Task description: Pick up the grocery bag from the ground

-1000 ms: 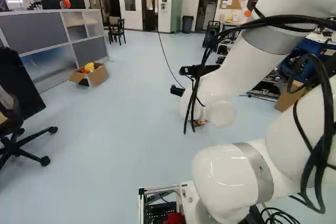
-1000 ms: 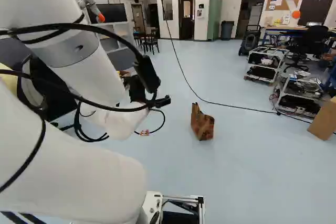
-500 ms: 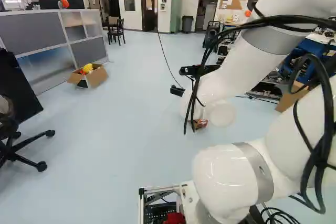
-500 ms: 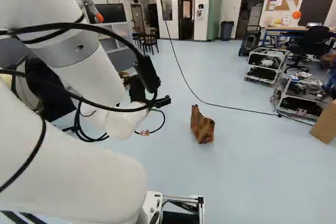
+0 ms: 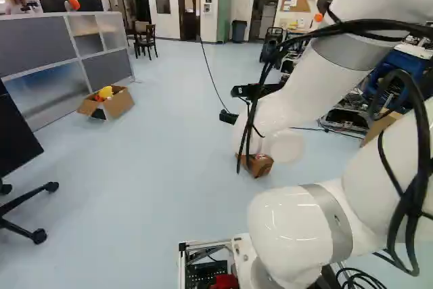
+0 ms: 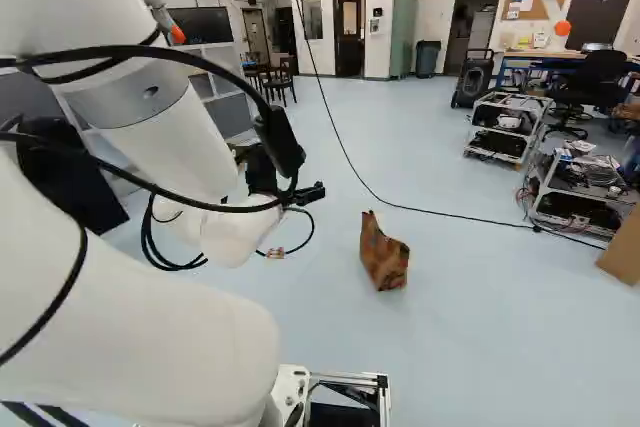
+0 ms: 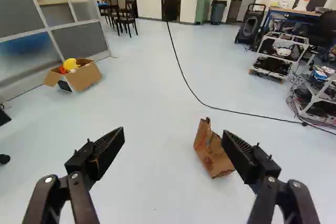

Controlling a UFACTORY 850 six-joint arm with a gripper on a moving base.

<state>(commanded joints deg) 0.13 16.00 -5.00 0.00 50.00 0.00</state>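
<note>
Our base has moved since the earlier frame: the whole scene has shifted in both base views, and the brown paper grocery bag (image 6: 385, 259) now shows nearer to us and further out from behind the wrist in the left base view. Our white arm (image 5: 308, 99) holds the same pose against its lowest joint.

The bag is on the pale blue floor (image 7: 152, 182), its body tilted and its top edge rising to a point. In the wrist view we see it ahead of our black two-fingered gripper (image 5: 229, 118), towards the right finger, whose tip overlaps its edge in that view. We have the claw spread wide, with nothing held in it.

A long thin black cable (image 6: 405, 207) runs across the floor beyond the bag. At the left of the left base view, an open brown cardboard box (image 5: 115, 105) with yellow and orange things in it sits near the grey-panelled partition (image 5: 37, 45). At the right of the right base view, we see two white-framed wheeled carts (image 6: 500, 127) loaded with equipment, and a plain brown cardboard box (image 6: 624, 252) on the floor near them
</note>
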